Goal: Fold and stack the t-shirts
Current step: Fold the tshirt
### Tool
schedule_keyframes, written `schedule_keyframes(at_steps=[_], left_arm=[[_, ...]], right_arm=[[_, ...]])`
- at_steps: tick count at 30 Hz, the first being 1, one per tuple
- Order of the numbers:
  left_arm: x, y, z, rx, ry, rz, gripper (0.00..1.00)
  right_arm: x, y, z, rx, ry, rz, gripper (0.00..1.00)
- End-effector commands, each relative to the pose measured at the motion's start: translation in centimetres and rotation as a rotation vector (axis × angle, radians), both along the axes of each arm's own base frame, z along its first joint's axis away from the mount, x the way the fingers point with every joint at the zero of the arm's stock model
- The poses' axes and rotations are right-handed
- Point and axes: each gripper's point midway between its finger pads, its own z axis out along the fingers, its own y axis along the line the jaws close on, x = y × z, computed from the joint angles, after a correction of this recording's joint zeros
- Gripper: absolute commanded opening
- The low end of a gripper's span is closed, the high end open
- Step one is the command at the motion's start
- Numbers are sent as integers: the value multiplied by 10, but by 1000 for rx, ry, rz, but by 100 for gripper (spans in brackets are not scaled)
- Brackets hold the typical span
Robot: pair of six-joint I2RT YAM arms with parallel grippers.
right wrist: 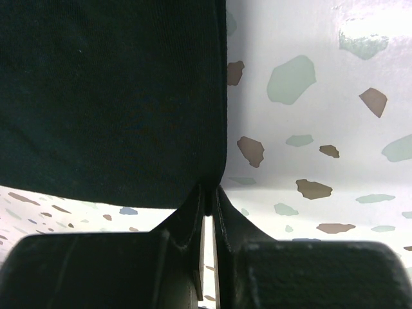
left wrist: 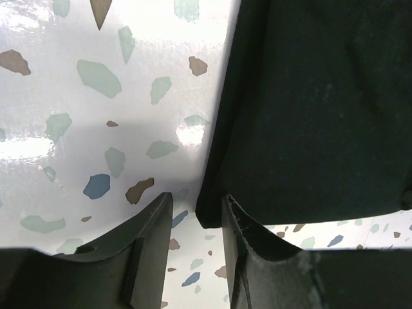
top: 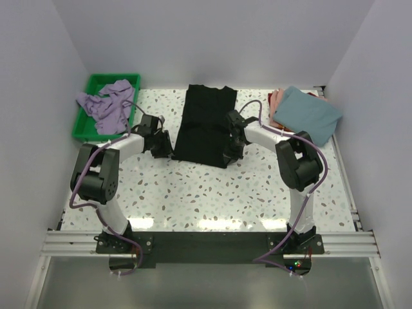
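Note:
The black t-shirt (top: 205, 125) lies flat in a long strip at the table's middle. My left gripper (top: 165, 149) is at its near left corner, open; in the left wrist view the corner (left wrist: 212, 215) sits in the gap of the left gripper (left wrist: 196, 209). My right gripper (top: 230, 152) is shut on the near right corner, and the right wrist view shows the right gripper (right wrist: 210, 196) pinching the black cloth (right wrist: 116, 96). The lavender tee (top: 106, 103) lies crumpled in the tray. The teal-blue tee (top: 306, 114) lies folded on the pink one (top: 275, 102) at the right. The dark red tee is hidden.
A green plastic tray (top: 82, 125) stands at the back left, against the left wall. White walls close in the table on three sides. The speckled tabletop (top: 206, 193) shows bare between the black tee and the arm bases.

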Motion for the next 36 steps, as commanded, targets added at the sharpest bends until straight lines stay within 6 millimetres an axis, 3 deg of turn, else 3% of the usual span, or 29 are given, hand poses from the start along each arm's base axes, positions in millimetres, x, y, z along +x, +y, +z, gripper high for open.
schedule_keyframes(at_steps=[1,15,22,28,36], left_arm=[[-7,-5,-8,3,22,-19,40],[-22,-18,-26,-18,89,-62,29],[-30,-21,-34,-32,126,-69,0],[-27,-15,-20,-5,91,-57,0],[-44,-9,16,-18,48,-15,0]], right_arm=[[-11,-12,-22,-76,61,2,3],[-8,-11,-21,-74,55,3,3],[-6,-10,-19,-70,48,8,0],[-10,-15,-13,-89,45,22,0],[-25,-35,18,-128,0,39,0]])
